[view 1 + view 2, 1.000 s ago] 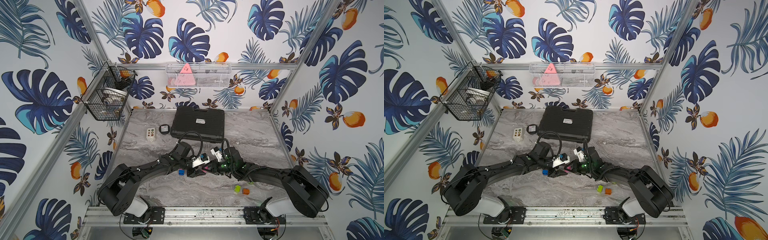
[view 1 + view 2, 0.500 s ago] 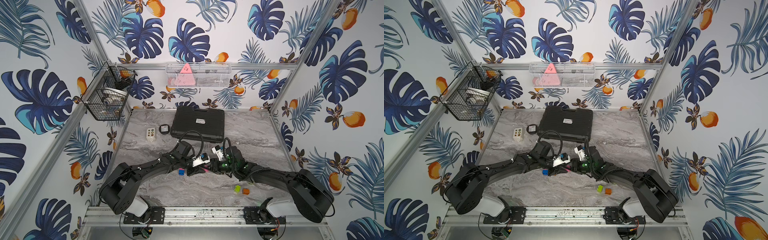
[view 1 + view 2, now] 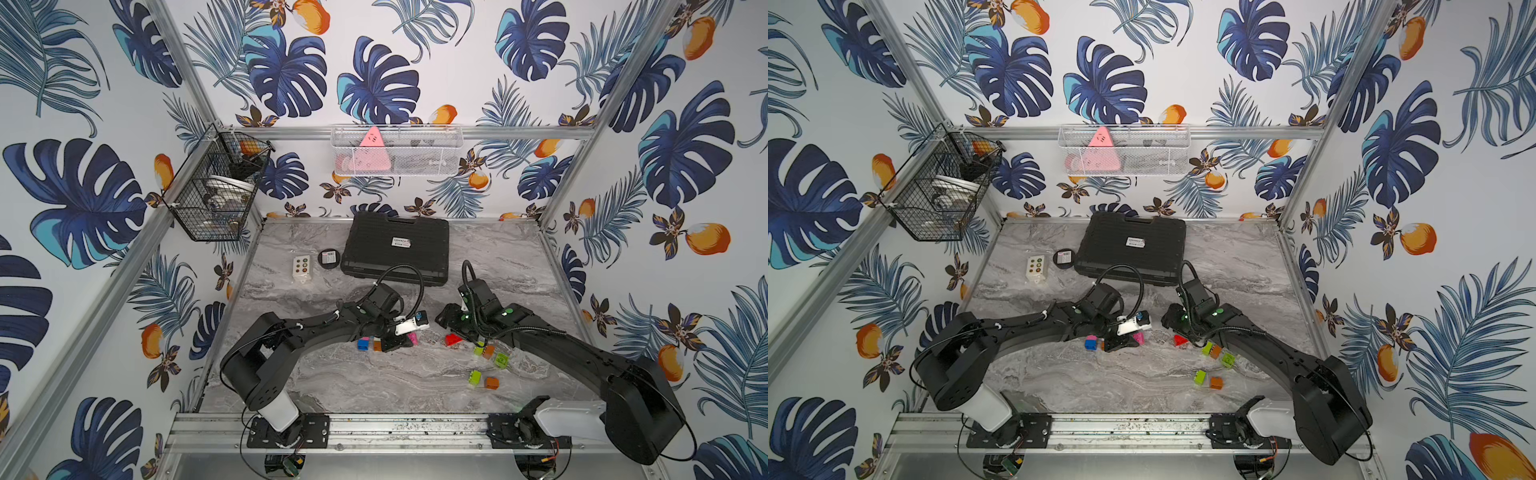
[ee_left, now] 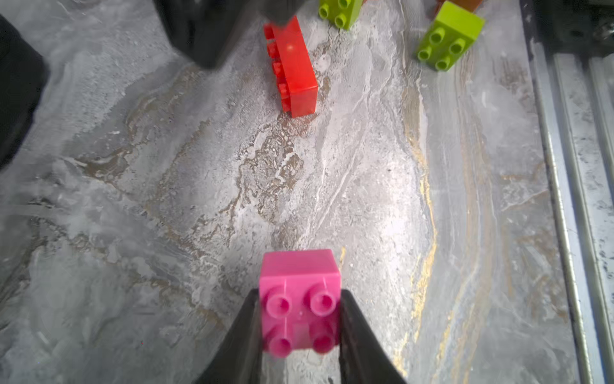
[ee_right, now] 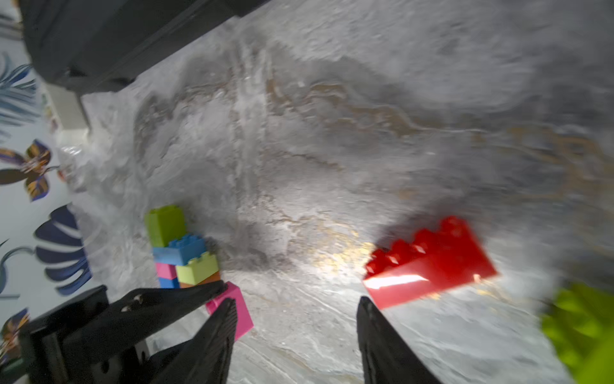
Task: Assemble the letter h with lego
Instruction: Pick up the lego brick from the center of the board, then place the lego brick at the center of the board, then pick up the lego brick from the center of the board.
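Note:
My left gripper is shut on a pink lego brick, studs towards its camera, just above the marble table; in both top views it sits mid-table. To the left of it stands a small stack of lime, blue, pink and orange bricks. My right gripper is open with nothing between its fingers, a little to the right of the left one. A long red brick lies on its side beside it. Several loose lime and orange bricks lie under the right arm.
A black case lies at the back of the table, with a white button box and a black round disc to its left. Wire baskets hang on the left wall and back wall.
The left gripper has shut on the pink brick. The right gripper has opened and drawn back to the right, away from the left one, uncovering the red brick.

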You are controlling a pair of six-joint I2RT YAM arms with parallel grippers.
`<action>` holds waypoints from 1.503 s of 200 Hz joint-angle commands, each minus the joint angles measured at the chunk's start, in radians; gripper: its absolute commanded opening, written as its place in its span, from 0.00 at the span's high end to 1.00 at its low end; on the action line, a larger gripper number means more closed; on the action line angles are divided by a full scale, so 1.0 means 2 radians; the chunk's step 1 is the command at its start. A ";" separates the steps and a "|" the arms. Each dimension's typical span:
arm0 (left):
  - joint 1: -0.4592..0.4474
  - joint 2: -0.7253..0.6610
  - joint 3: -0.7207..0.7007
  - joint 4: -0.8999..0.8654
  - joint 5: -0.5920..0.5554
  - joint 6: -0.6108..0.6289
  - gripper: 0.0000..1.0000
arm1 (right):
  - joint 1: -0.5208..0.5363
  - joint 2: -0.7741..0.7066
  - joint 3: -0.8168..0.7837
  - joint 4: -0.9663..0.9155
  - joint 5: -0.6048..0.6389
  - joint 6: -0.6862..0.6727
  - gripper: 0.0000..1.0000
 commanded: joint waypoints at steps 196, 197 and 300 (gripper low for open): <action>-0.002 -0.017 0.027 -0.086 0.009 0.012 0.27 | 0.132 0.011 -0.019 -0.278 0.074 0.228 0.46; -0.001 -0.018 0.026 -0.085 0.010 0.013 0.27 | 0.134 0.010 -0.020 -0.277 0.073 0.228 0.46; 0.054 -0.095 -0.018 -0.057 0.108 0.019 0.23 | 0.156 0.057 -0.031 -0.179 0.080 0.157 0.70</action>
